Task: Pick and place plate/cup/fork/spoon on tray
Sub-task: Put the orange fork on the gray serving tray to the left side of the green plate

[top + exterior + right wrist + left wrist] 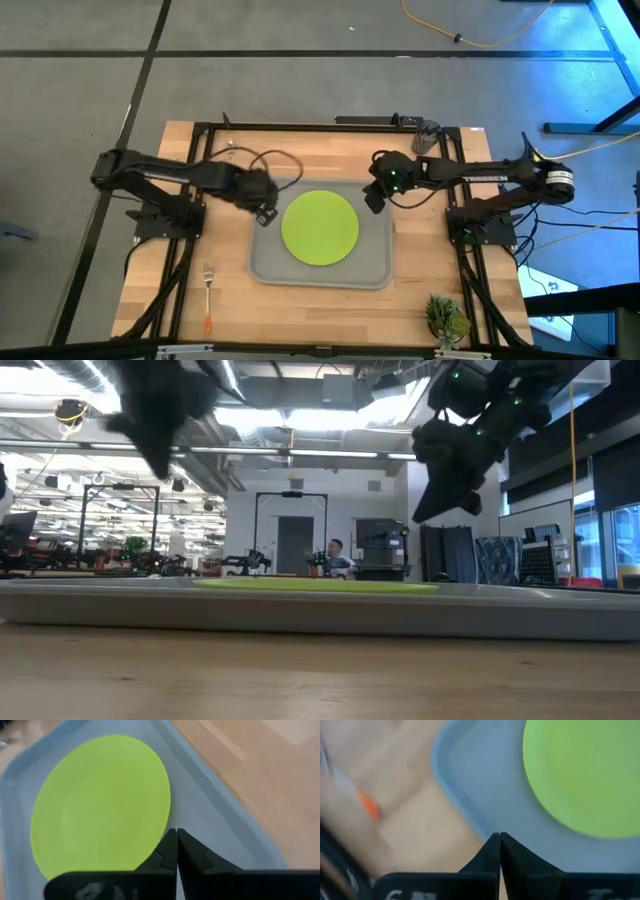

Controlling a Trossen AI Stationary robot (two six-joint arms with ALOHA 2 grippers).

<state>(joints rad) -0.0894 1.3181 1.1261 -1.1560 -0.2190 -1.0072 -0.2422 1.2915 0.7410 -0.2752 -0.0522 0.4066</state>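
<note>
A lime-green plate [320,227] lies centred on the grey tray [268,262], both hands [266,214] [373,200] pressed together and empty above its edges, so the left should spread wide before descending squarely over the fork [208,296] on the counter [217,222].

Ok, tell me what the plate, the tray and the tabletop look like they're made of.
The flat round lime-green plate: probably plastic, with an even, matte colour and no glare. The large light-grey rectangular tray: likely moulded plastic, with a smooth surface, rounded corners and a low rim. The pale tabletop: wood, butcher-block style, with visible glued strips and grain.
</note>
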